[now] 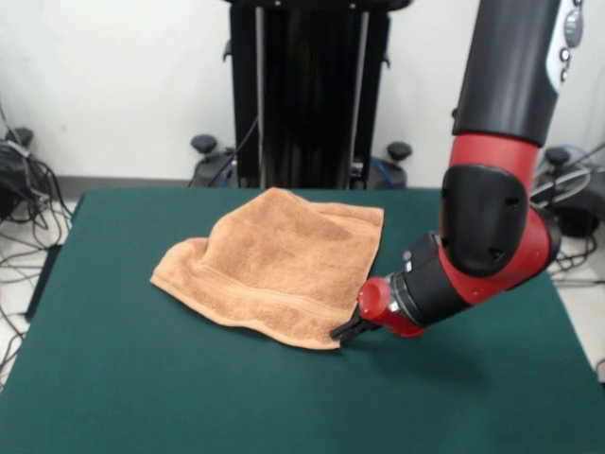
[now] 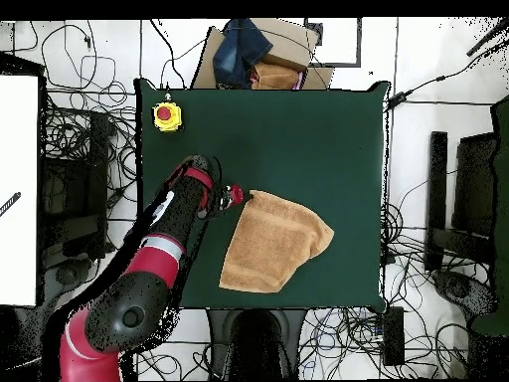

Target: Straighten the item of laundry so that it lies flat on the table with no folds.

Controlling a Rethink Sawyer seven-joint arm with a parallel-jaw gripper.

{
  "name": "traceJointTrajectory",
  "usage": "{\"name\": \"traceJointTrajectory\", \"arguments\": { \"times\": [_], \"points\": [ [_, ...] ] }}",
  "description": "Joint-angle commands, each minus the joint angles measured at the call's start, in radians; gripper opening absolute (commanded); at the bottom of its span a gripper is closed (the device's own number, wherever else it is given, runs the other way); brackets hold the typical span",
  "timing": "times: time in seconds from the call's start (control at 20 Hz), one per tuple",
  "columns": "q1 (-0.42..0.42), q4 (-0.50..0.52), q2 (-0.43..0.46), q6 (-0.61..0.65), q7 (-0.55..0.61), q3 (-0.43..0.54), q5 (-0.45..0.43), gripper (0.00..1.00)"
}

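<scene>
From the front, one towel [image 1: 274, 265] lies on the table [image 1: 113, 378], toward the far middle of the green top. It is peach-orange and fluffy, not flat: the left end humps up in a soft fold, creases run across the far right corner, and a woven band follows the near hem. My claw [image 1: 346, 329] sits low at the towel's near right corner, its dark tips right at the cloth's edge; they are closed, but I cannot tell whether they are pinching the hem. My red and black arm [image 1: 492, 236] leans in from the right.

From overhead, the same single towel [image 2: 273, 242] shows as a lopsided four-sided shape, narrowing toward one corner, lying a little toward the table's [image 2: 298, 129] base-side edge. My claw [image 2: 237, 196] meets its upper left corner; here too its hold on the cloth is unclear. One yellow box with a red button [image 2: 166, 115] stands at the far left corner, well apart from the towel
</scene>
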Motion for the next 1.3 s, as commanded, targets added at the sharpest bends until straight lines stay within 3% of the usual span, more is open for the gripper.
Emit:
{"name": "traceJointTrajectory", "arguments": {
  "times": [0.05, 0.45, 1.3],
  "points": [
    [-0.039, 0.134, 0.032, -0.239, 0.048, 0.189, -0.028, 0.0],
    [-0.051, 0.079, 0.035, -0.214, 0.059, 0.215, 0.005, 0.0],
    [-0.051, 0.065, 0.008, -0.221, 0.092, 0.238, 0.02, 0.0]
  ]
}}
